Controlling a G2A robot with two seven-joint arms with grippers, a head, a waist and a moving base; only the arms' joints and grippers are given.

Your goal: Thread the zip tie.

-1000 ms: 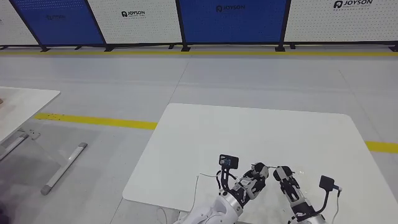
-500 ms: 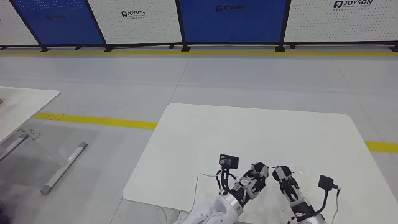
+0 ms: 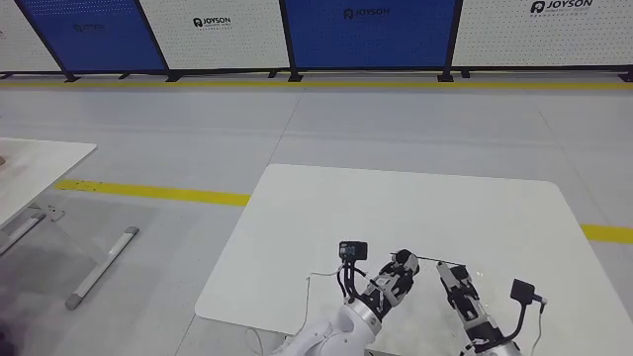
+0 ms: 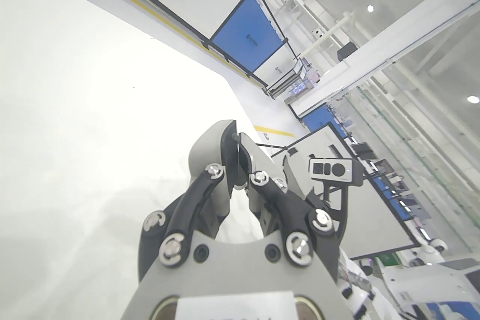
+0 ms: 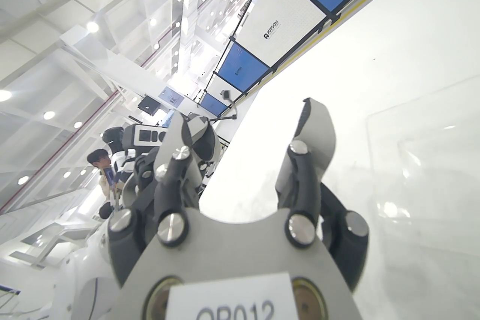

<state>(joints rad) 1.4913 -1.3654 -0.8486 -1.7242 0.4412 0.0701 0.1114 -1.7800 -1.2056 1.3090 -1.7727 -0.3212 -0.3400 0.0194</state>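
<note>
The left tool (image 4: 237, 138) is pressed together on the thin black zip tie (image 4: 264, 146), with a short tail sticking out past its left side. The strand juts toward the spread right tool (image 5: 245, 113) above the white surface (image 3: 396, 208). Whether it touches that tool cannot be told.

The zip tie (image 4: 262, 144) is a thin black strand, hardly more than a dark line. It is pinched partway along between the closed fingertips of the left tool (image 4: 237, 139), just below the middle of the left wrist frame, and from there it runs out straight toward the right of that frame. In the top view it shows (image 3: 433, 259) as a fine line at the lower centre of the frame, over the white bench (image 3: 396, 208) — bridging the gap to the right tool (image 3: 445, 269), though contact at that end cannot be told.
</note>
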